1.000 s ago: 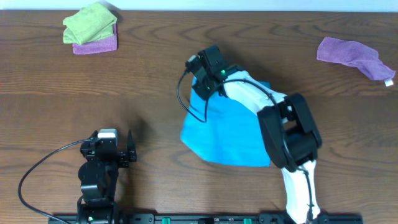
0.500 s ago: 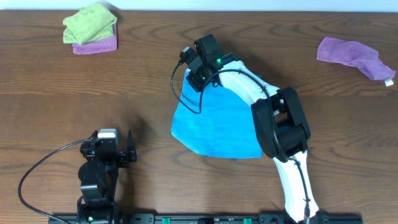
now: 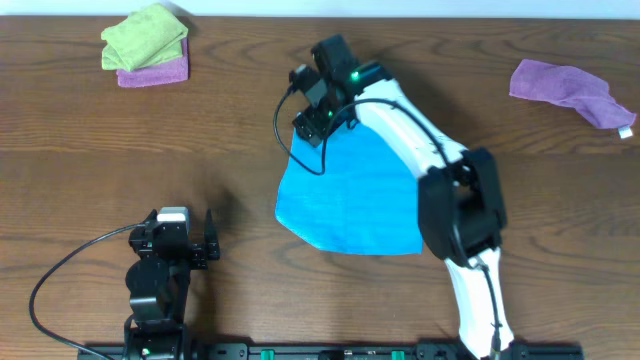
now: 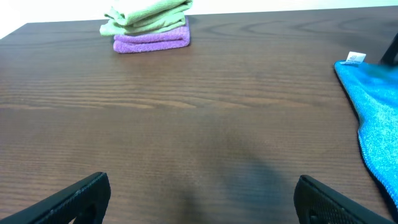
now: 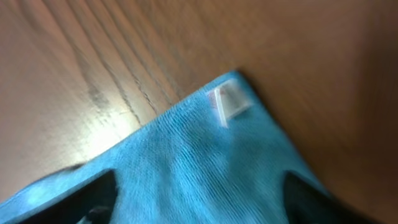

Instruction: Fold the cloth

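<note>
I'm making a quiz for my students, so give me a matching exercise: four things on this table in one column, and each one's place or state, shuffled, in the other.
1 bright sky-blue fuzzy microfibre cloth
2 lime-green folded cloth
3 crumpled purple cloth
4 left gripper

A on top of a folded purple cloth
B alone, far right
C open, holding nothing
D spread mid-table

Pairs: 1-D, 2-A, 3-B, 4-C

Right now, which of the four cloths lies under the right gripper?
The sky-blue cloth, spread mid-table: the right gripper is over its tagged corner. The lime-green cloth, the folded purple cloth and the crumpled purple cloth lie far off.
</note>
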Tool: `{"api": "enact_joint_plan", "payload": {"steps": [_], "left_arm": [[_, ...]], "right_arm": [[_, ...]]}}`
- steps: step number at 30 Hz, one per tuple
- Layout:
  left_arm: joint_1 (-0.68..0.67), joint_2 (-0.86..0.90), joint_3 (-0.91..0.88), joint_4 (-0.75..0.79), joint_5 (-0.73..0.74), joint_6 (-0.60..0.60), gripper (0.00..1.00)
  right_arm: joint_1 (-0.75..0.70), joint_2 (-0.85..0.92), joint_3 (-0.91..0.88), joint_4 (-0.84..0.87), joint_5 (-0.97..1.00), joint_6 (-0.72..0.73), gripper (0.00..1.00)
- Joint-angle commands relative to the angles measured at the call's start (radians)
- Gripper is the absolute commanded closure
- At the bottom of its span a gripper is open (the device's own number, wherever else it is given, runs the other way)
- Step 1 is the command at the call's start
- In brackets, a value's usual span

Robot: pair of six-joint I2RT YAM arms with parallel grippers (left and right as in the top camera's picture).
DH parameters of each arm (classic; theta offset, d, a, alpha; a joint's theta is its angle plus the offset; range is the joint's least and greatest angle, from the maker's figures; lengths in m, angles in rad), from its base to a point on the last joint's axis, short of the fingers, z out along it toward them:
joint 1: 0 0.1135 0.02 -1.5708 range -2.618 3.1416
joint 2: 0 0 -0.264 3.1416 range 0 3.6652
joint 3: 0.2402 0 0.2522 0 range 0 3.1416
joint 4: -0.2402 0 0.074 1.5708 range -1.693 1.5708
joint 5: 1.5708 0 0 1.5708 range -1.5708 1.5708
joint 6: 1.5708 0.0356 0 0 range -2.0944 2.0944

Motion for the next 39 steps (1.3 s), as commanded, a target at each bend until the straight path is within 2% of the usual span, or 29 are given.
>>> {"api": "enact_joint_plan", "payload": {"steps": [1, 3, 8, 15, 24, 26, 29, 31, 35, 39], "left_arm": [[-0.004, -0.006, -0.017, -0.049, -0.015, 0.003, 0.05], [-0.004, -0.006, -0.017, -0.049, -0.016, 0.003, 0.05], [-0.004, -0.006, -0.017, -0.049, -0.015, 0.003, 0.05], [-0.004, -0.006, -0.017, -0.049, -0.015, 0.003, 0.05], [-0.004, -0.006, -0.016, -0.018, -0.011, 0.002, 0.04], [-0.005, -0.006, -0.016, -0.017, 0.138, -0.037, 0.04], [-0.005, -0.006, -0.016, -0.016, 0.462, -0.213, 0.05], [-0.005, -0.006, -0.016, -0.015, 0.617, -0.298, 0.05], [-0.005, -0.006, -0.016, 0.003, 0.774, -0.41, 0.05], [-0.005, -0.006, -0.016, 0.093, 0.79, -0.474, 0.05]], "right_arm": [[-0.012, -0.18, 0.069, -0.071, 0.108, -0.014, 0.04], [-0.005, -0.253, 0.069, -0.126, 0.16, -0.019, 0.01], [0.023, -0.457, 0.067, -0.327, 0.264, 0.006, 0.01], [0.098, -0.748, -0.056, -0.551, 0.402, 0.172, 0.01], [0.344, -1.274, -0.337, -0.713, 0.455, 0.489, 0.01], [0.372, -1.379, -0.367, -0.749, 0.444, 0.561, 0.01], [0.374, -1.461, -0.371, -0.795, 0.422, 0.609, 0.01], [0.373, -1.496, -0.371, -0.832, 0.422, 0.64, 0.01], [0.372, -1.514, -0.372, -0.831, 0.404, 0.642, 0.01], [0.372, -1.491, -0.372, -0.824, 0.408, 0.642, 0.01]]}}
